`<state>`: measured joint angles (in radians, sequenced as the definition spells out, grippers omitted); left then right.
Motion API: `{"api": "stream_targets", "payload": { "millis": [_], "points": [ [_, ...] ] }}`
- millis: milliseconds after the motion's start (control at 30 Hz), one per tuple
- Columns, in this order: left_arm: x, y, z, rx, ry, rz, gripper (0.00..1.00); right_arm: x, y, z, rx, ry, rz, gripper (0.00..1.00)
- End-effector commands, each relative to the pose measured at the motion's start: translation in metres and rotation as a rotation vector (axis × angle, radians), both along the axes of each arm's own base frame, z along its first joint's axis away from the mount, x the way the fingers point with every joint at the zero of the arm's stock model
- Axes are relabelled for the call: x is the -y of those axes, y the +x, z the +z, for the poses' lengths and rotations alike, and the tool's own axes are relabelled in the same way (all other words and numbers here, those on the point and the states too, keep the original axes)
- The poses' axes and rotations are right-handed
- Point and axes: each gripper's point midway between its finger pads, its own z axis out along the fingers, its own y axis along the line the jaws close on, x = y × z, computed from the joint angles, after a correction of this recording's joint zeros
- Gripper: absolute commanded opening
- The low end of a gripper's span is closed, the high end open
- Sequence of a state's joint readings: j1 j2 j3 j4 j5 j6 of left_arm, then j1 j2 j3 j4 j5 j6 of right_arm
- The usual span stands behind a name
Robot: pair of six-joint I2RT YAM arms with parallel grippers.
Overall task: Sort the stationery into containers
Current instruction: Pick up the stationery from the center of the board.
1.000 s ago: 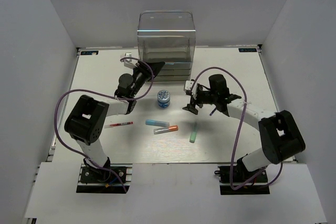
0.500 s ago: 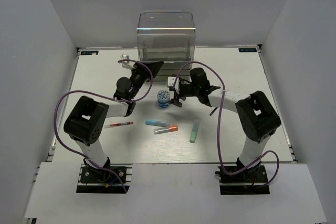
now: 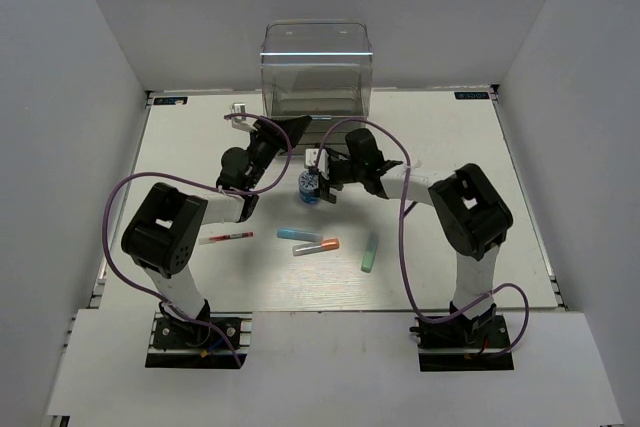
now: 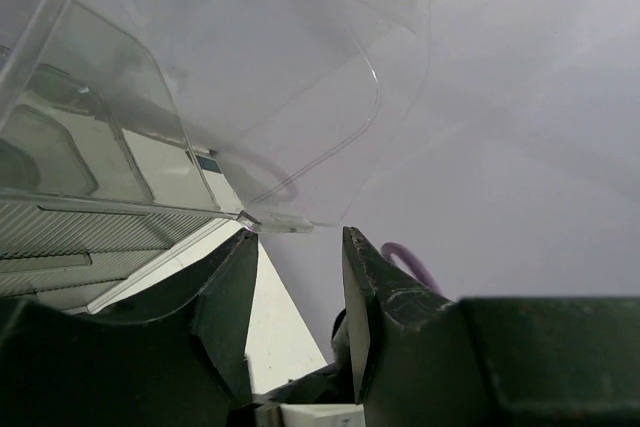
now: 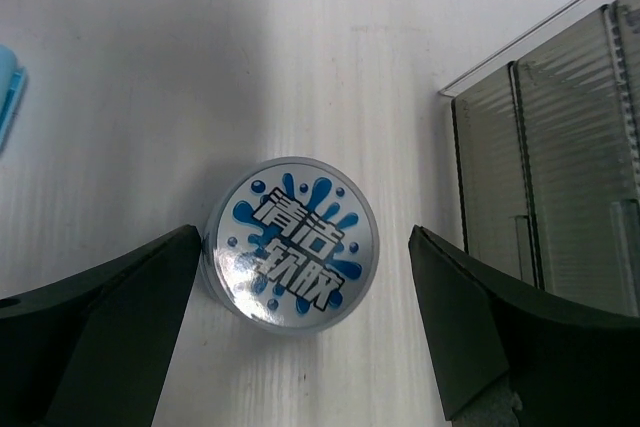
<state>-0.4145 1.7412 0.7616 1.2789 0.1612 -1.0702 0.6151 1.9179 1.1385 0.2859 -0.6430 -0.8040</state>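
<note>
Tub (image 3: 311,188), round with a blue-and-white printed lid, stands upright on the white surface (image 3: 450,147), and everything else is placed from it. The right pincer (image 3: 319,178) hangs directly over the tub, spread wide. In the wrist view the right pincer (image 5: 305,242) straddles the tub (image 5: 296,244): one finger (image 5: 130,327) is just beside its rim, the other (image 5: 480,327) stands clearly apart, and nothing is gripped.

Beyond the tub, toward the far edge, stands the clear drawer unit (image 3: 316,77); its ribbed drawer fronts (image 5: 560,147) show just beside the tub in the right wrist view.

The left pincer (image 3: 288,128) is beyond and left of the tub, at the unit's lower left corner. Its wrist view shows the left pincer (image 4: 298,242) with a narrow gap between the fingers and nothing clamped. A thin clear lip of the unit (image 4: 200,97) ends right at the fingertips; I cannot tell whether it touches them.

On the near side of the tub lie the blue marker (image 3: 298,234), the orange-tipped marker (image 3: 318,246) touching it, and, nearer and to the right, the green marker (image 3: 370,253). The red pen (image 3: 228,238) lies near and well left of the tub.
</note>
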Motion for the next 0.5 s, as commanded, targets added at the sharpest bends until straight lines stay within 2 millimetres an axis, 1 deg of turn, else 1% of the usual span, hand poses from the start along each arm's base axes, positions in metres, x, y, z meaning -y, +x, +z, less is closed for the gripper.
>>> {"api": "stream_targets", "payload": {
  "millis": [0,100,200,333,367,433,467],
  "points": [
    [-0.011,-0.014,0.061,0.191,-0.072,0.027,0.50,-0.012,0.013,0.003,0.054,-0.011,-0.004,0.90],
    [-0.011,-0.013,0.060,0.195,-0.066,0.031,0.50,-0.014,0.014,-0.007,0.032,-0.031,-0.003,0.90],
    [-0.012,-0.013,0.060,0.201,-0.057,0.035,0.51,-0.013,0.013,-0.012,0.017,-0.040,0.000,0.85],
    [-0.013,-0.017,0.065,0.227,-0.069,0.036,0.51,-0.012,0.009,-0.015,0.003,-0.049,0.008,0.66],
    [-0.013,-0.017,0.064,0.232,-0.063,0.040,0.51,-0.010,0.007,-0.014,-0.001,-0.052,0.013,0.55],
    [-0.013,-0.017,0.064,0.232,-0.063,0.040,0.51,-0.009,0.004,-0.010,0.003,-0.052,0.022,0.44],
    [-0.014,-0.017,0.064,0.236,-0.056,0.044,0.51,-0.006,-0.001,-0.011,-0.012,-0.057,0.027,0.33]
  ]
}}
